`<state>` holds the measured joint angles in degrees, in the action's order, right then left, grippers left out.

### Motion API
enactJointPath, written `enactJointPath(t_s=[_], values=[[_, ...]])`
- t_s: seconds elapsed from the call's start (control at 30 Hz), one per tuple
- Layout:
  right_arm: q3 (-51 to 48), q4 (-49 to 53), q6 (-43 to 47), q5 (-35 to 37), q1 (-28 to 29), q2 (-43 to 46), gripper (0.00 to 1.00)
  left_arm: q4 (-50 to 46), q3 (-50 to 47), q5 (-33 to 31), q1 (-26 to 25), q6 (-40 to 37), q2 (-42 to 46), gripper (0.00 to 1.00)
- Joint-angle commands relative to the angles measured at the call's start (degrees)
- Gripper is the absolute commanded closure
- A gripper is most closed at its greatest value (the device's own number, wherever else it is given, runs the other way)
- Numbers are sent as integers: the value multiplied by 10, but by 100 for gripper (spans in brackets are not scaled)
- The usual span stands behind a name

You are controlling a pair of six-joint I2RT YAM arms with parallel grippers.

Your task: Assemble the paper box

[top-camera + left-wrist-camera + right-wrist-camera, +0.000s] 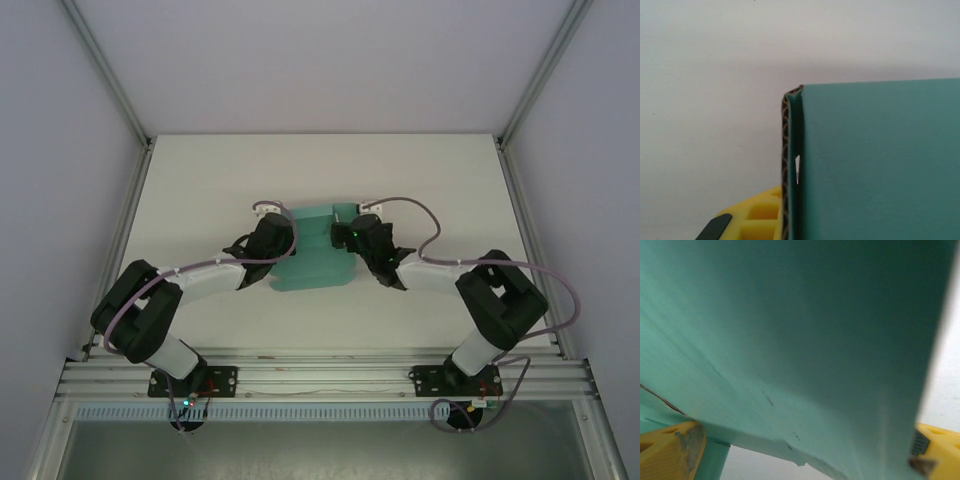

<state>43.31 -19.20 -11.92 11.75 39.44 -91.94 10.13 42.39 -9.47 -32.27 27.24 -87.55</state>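
Note:
The teal paper box [315,262] lies partly folded at the table's middle, between both arms. My left gripper [280,236] is at its left side and shut on the paper box's doubled left wall [791,150]. One yellow finger [755,216] shows outside that wall; the other is hidden behind the teal panel [880,160]. My right gripper [348,236] is at the box's right side and stands open. Its yellow fingers [667,450] are wide apart, with a broad teal panel [790,340] spanning the space between them.
The white table [200,190] extends to the far side and to both sides of the box. Metal frame posts [130,200] run along the left and right edges. The arms' bases sit on the rail [320,380] at the near edge.

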Motion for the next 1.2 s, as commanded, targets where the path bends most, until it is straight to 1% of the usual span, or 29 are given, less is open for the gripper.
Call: enactJointPath(t_s=[0.0, 0.1, 0.2, 0.3, 0.37, 0.43, 0.47, 0.5, 0.57, 0.63, 0.7, 0.77, 0.83, 0.87, 0.97, 1.03, 1.17], values=[[4, -1, 7, 79, 3, 8, 0, -1, 16, 2, -6, 13, 8, 100], [-24, 7, 12, 82, 2, 53, 0, -4, 15, -5, -6, 12, 8, 100], [-71, 22, 49, 49, 0, 134, 0, -7, 15, -10, -5, 0, 9, 100], [-105, 78, 78, -50, -25, 232, 0, -13, 19, -10, -3, -10, 11, 100], [-121, 114, 83, -128, -61, 293, 0, -13, 21, -4, -2, -18, 12, 100], [-133, 130, 71, -170, -103, 345, 0, -13, 21, 7, -2, -26, 13, 100], [-135, 140, 71, -206, -129, 364, 0, -11, 21, 18, 0, -31, 15, 100], [-138, 149, 79, -259, -157, 382, 0, -8, 20, 29, 1, -35, 17, 100], [-140, 155, 82, -333, -204, 399, 2, -5, 17, 45, 3, -39, 23, 100], [-135, 164, 100, -427, -250, 397, 5, -2, 15, 61, 5, -43, 28, 100], [-123, 178, 136, -506, -276, 379, 9, 0, 12, 75, 5, -50, 35, 100], [-101, 195, 173, -559, -285, 351, 21, 1, 11, 85, 6, -57, 41, 100], [-71, 221, 206, -599, -286, 317, 28, -1, 10, 91, 6, -62, 44, 100], [-56, 237, 227, -622, -286, 300, 30, -3, 10, 94, 5, -64, 45, 100], [-18, 276, 293, -680, -286, 262, 33, -5, 10, 97, 6, -67, 45, 100], [0, 301, 324, -712, -286, 237, 33, -4, 10, 99, 6, -66, 44, 100], [17, 319, 354, -741, -283, 214, 33, -3, 11, 100, 6, -65, 43, 100]])
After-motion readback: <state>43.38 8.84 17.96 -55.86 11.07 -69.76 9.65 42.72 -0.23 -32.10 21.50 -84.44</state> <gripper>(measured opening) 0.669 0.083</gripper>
